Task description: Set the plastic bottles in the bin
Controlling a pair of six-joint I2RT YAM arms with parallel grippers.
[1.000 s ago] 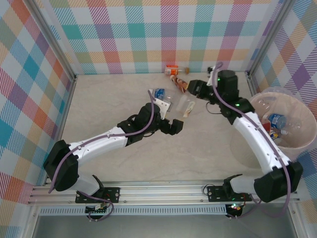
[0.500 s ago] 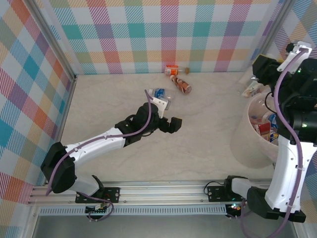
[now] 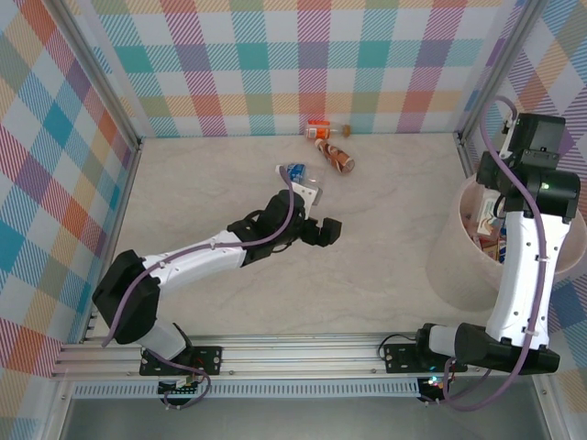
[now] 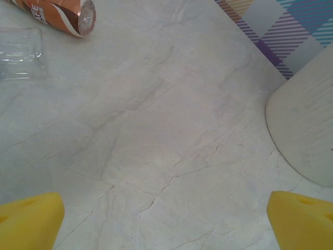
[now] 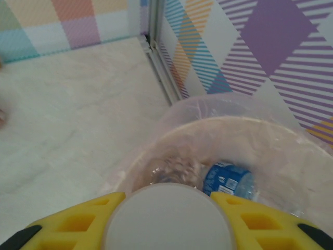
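Your right end effector, clamped on a bottle, has swung from the surface to over the bin, so release comes next; left end effector gapes wide, empty, beside a blue-label bottle, orange bottles beyond.

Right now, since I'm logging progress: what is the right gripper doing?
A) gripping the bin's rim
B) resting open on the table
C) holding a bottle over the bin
C: in the right wrist view, the right gripper is shut on a bottle, and the bin lies open just below it.
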